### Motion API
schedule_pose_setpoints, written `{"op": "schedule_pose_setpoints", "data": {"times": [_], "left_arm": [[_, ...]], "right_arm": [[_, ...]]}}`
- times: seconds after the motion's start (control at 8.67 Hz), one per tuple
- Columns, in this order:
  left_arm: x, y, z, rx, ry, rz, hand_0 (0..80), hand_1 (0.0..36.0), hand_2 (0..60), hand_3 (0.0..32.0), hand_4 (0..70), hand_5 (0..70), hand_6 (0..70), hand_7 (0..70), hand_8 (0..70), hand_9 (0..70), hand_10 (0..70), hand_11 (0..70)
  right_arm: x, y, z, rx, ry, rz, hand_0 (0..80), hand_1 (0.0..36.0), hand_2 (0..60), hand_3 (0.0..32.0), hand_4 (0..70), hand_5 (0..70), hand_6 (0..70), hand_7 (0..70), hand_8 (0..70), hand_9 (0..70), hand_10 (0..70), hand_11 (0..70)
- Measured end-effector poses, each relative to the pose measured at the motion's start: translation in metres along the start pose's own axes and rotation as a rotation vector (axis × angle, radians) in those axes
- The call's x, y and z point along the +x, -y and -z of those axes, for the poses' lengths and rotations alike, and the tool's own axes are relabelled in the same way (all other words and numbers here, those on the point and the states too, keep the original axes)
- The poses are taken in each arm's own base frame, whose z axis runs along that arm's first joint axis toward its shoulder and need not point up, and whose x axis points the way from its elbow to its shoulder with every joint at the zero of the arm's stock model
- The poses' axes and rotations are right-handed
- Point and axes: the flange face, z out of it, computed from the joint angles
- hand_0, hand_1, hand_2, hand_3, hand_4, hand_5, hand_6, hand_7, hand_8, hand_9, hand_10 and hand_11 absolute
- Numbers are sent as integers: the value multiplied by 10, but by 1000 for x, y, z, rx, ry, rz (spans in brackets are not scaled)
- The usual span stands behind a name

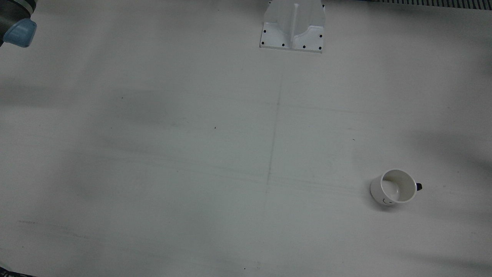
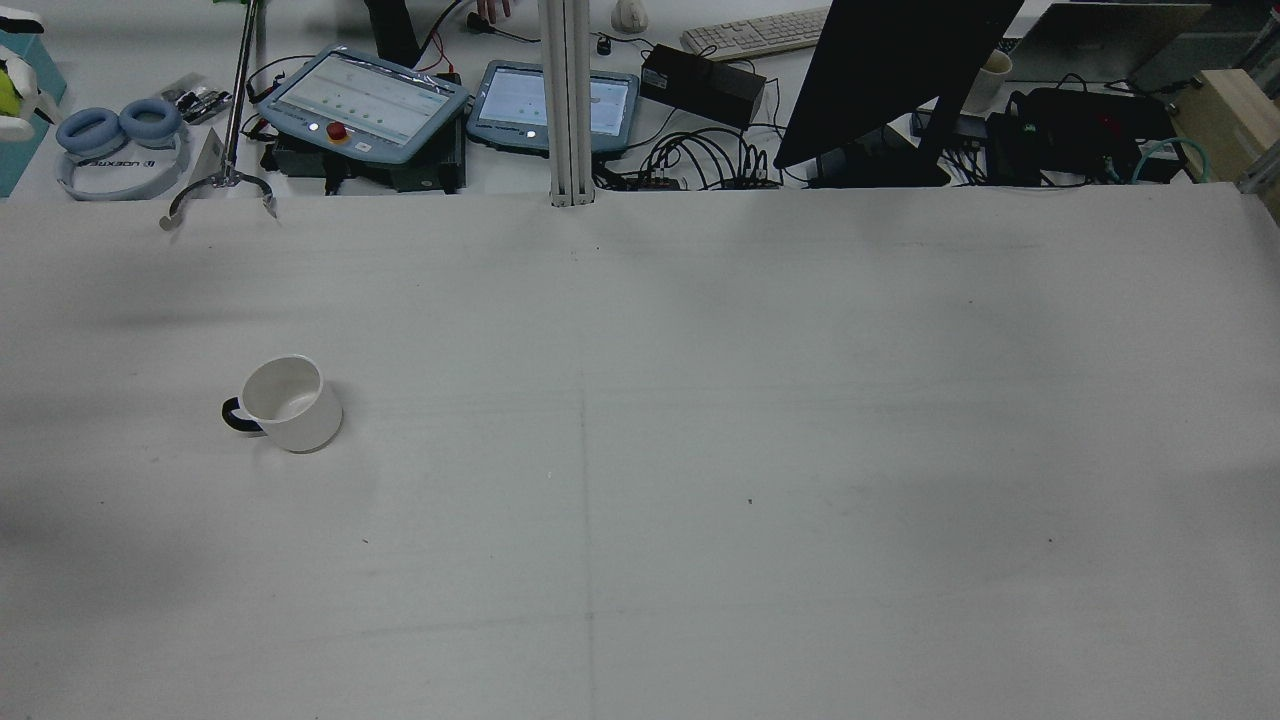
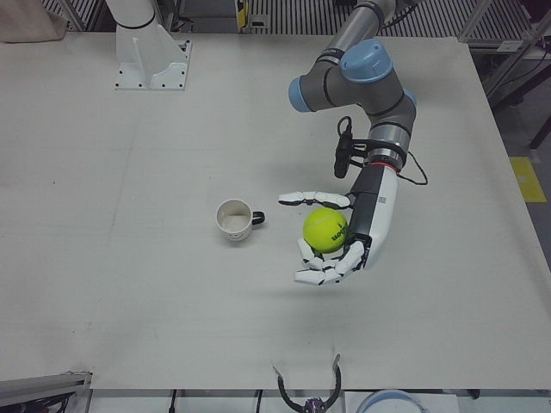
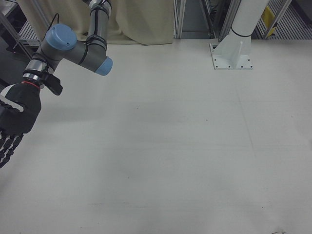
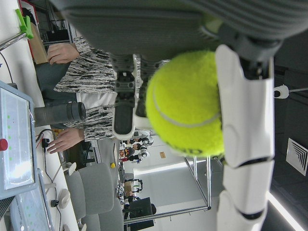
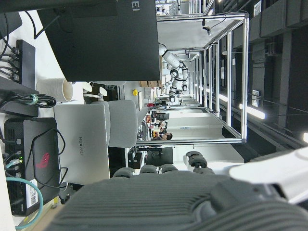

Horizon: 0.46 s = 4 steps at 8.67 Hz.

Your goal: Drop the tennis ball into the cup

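My left robot hand (image 3: 331, 245) is curled around the ball (image 3: 325, 230), holding it above the worktop (image 3: 129, 284), palm turned sideways toward the cup (image 3: 233, 219). The cup stands upright on the worktop, apart from the ball, its dark handle toward my hand. My right robot hand (image 4: 12, 122) hangs at the far edge of the worktop's other half, holding nothing, its fingers (image 4: 7, 146) straight and roughly level.
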Motion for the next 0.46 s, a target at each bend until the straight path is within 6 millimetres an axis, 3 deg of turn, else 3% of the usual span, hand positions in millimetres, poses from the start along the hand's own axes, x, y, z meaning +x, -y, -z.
{"op": "schedule_pose_setpoints", "data": {"times": [0.23,0.35,0.46], "left_arm": [[5,8,24,13,0,-3,607,187,113,0,260,248,700,700,512,663,334,490],[8,14,49,22,3,-4,591,167,127,0,263,264,700,700,516,669,344,501],[9,19,77,36,17,-9,564,153,103,0,221,243,700,700,516,674,394,564]], "right_arm": [[0,-1,0,-1,1,0,0,0,0,0,0,0,0,0,0,0,0,0],[0,-1,0,-2,1,0,0,0,0,0,0,0,0,0,0,0,0,0],[0,-1,0,-2,1,0,0,0,0,0,0,0,0,0,0,0,0,0]]}}
